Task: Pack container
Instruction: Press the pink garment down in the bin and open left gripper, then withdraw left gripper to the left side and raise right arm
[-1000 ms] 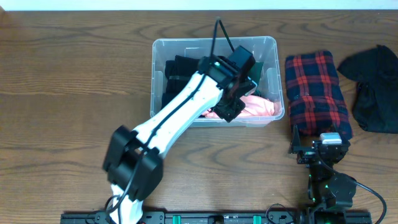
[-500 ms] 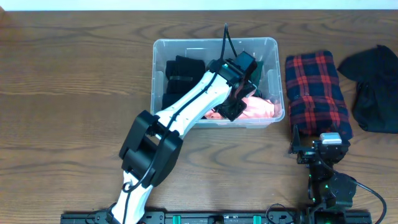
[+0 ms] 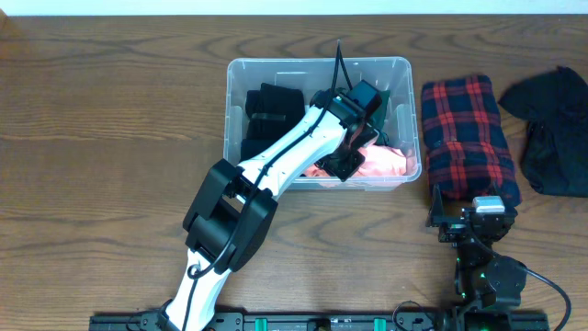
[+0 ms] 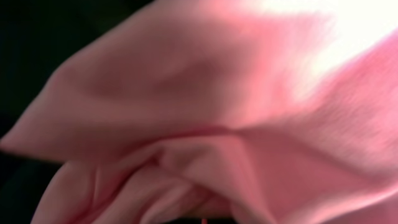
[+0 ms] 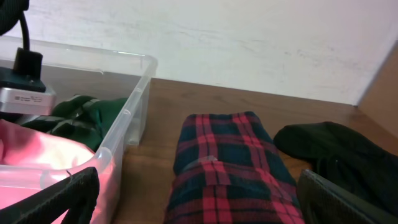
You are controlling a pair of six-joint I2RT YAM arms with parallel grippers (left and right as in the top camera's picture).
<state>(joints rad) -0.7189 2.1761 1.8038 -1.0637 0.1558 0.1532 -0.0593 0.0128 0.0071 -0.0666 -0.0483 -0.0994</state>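
Note:
The clear plastic container [image 3: 276, 62] stands at the middle back of the table; its wall also shows in the right wrist view [image 5: 134, 99]. It holds black clothes [image 3: 266, 106], a dark green garment [image 5: 81, 115] and a pink cloth [image 3: 386, 163]. My left gripper [image 3: 349, 158] reaches down into the container onto the pink cloth. That cloth [image 4: 205, 124] fills the left wrist view and hides the jaws. My right gripper [image 5: 205, 199] is open and empty, low near the front edge, facing a folded red plaid cloth [image 5: 230, 168].
The red plaid cloth [image 3: 469, 138] lies just right of the container. A crumpled black garment [image 3: 556, 129] lies at the far right, also seen in the right wrist view [image 5: 329, 149]. Bare wood table [image 3: 110, 138] extends to the left.
My left arm has reached further over the container, and its gripper has shifted slightly right and down onto the pink cloth. The right arm has not moved.

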